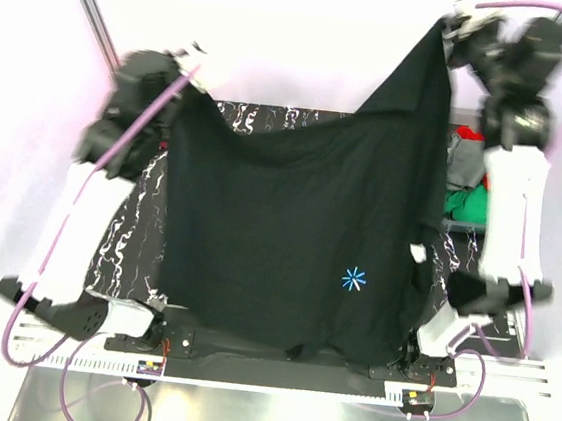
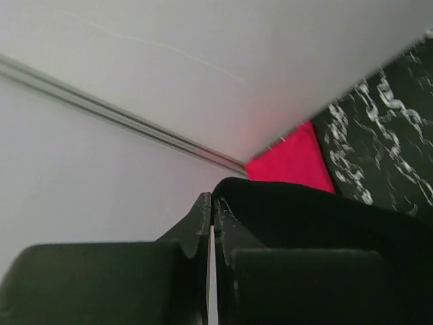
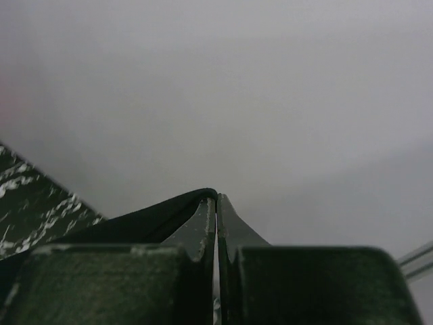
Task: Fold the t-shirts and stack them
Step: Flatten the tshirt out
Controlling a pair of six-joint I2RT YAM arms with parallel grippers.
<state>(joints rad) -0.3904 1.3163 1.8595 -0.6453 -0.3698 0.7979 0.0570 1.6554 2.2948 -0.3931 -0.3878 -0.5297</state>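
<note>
Black tee, seemingly limp and light, sags between left gripper and right gripper, both clamped on corners; hems probably hold best.

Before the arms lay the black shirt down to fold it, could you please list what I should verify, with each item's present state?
1. Left hand gripping the black t-shirt: ok, fingers closed with cloth at the tips.
2. Right hand gripping it: ok, closed on a black fold.
3. Shirt spread out between the hands: ok, it hangs wide with the asterisk mark showing.
4. Top edge level: not ok, the right corner is held far higher.
5. Other shirts out of the way: cannot tell, the pile is partly hidden.
6. Table under the shirt free: cannot tell, it is covered.
</note>
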